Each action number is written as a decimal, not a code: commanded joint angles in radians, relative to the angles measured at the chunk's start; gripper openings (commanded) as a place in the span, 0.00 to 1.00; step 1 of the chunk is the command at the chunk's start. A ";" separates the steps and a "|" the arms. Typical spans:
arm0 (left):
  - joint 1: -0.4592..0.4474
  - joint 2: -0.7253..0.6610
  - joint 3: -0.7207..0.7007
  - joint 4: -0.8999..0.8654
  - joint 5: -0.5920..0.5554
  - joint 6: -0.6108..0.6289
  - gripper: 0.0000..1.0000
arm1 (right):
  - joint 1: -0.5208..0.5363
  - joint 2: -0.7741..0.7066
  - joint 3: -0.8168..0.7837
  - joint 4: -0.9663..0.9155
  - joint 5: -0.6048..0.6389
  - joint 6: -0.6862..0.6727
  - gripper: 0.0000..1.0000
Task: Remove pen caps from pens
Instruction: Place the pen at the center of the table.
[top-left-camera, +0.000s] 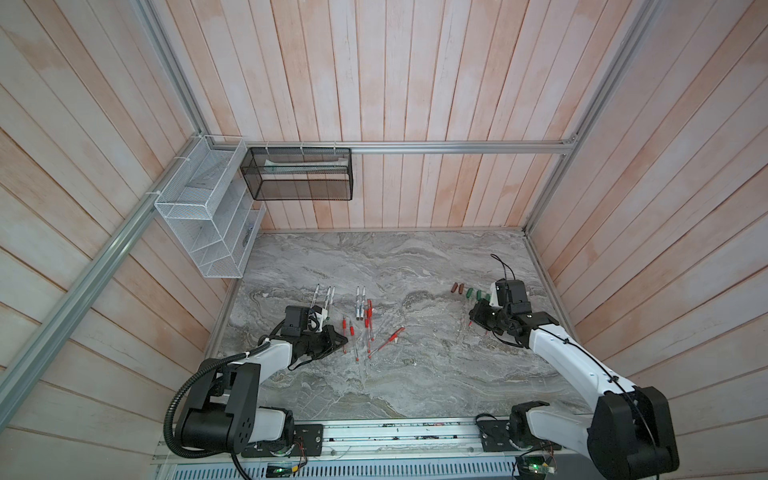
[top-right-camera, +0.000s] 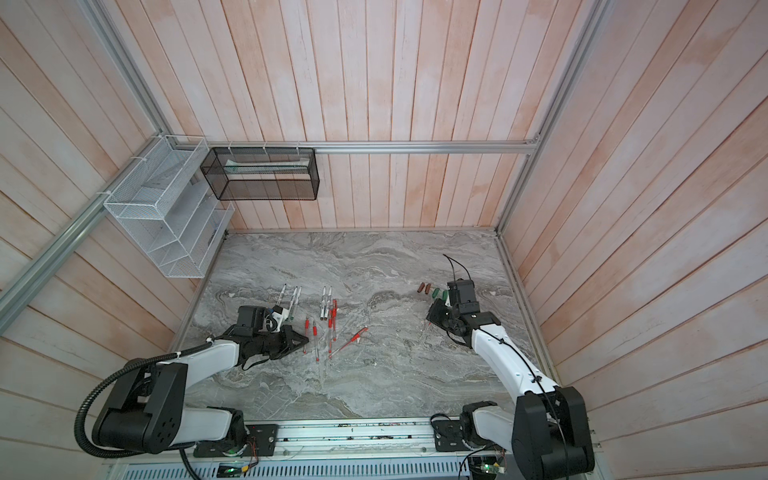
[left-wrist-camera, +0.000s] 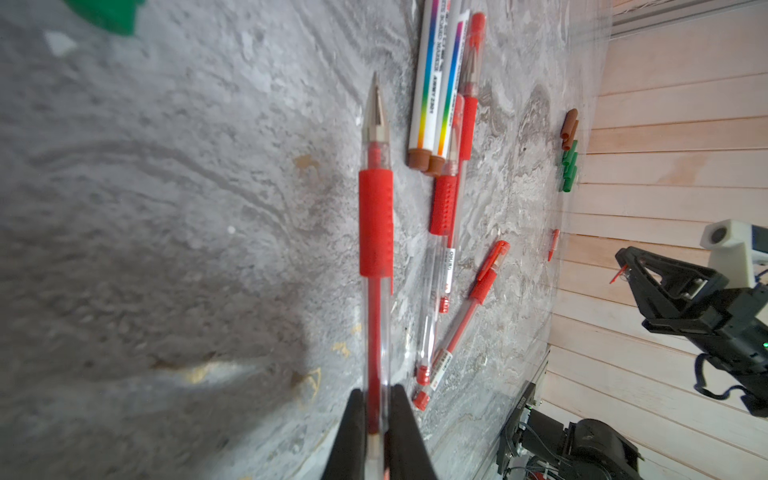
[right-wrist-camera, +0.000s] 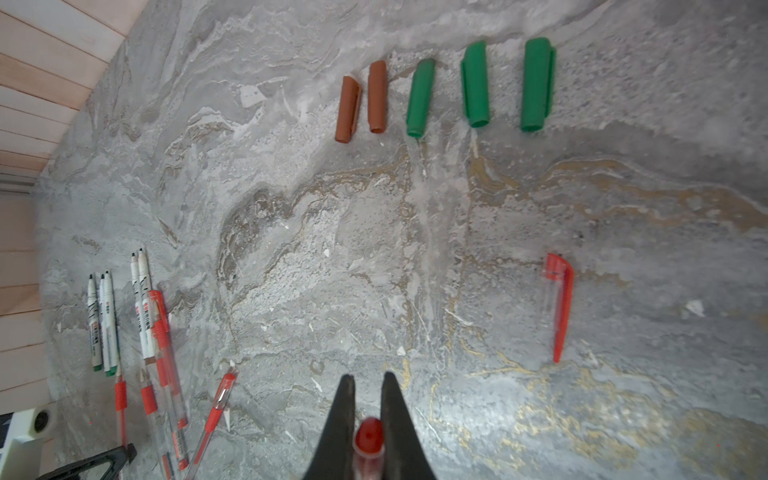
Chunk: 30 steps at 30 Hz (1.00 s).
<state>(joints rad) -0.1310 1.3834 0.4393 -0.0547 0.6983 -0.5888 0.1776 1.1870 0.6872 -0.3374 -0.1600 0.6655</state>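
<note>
My left gripper (left-wrist-camera: 377, 392) is shut on the clear barrel of a red pen (left-wrist-camera: 376, 224) whose metal tip is bare; in a top view the left gripper (top-left-camera: 345, 340) sits left of the other pens (top-left-camera: 368, 324). Between the fingers of my shut right gripper (right-wrist-camera: 368, 380) is a red pen cap (right-wrist-camera: 369, 436). Another red cap (right-wrist-camera: 559, 307) lies on the table beside it. Two brown caps (right-wrist-camera: 361, 104) and three green caps (right-wrist-camera: 476, 85) lie in a row beyond. White markers (top-left-camera: 328, 297) lie uncapped. One red pen (left-wrist-camera: 478, 291) lies slanted with its cap on.
A white wire basket (top-left-camera: 199, 216) and a black mesh basket (top-left-camera: 299, 174) hang on the walls at the back left. Wooden walls close in the marble table (top-left-camera: 415, 374) on three sides. The arms' base rail (top-left-camera: 395, 432) runs along the front edge.
</note>
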 joint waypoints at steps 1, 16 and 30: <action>-0.004 0.021 -0.010 0.008 -0.023 -0.010 0.04 | -0.040 -0.007 -0.029 -0.051 -0.001 -0.035 0.00; -0.009 0.037 -0.005 0.001 -0.027 -0.011 0.24 | -0.138 0.062 -0.066 -0.058 -0.038 -0.106 0.00; -0.004 -0.133 0.008 0.011 -0.046 0.019 0.45 | -0.150 0.178 0.007 -0.045 -0.021 -0.142 0.00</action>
<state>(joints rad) -0.1379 1.2942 0.4393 -0.0624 0.6720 -0.5884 0.0338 1.3457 0.6548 -0.3683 -0.1921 0.5461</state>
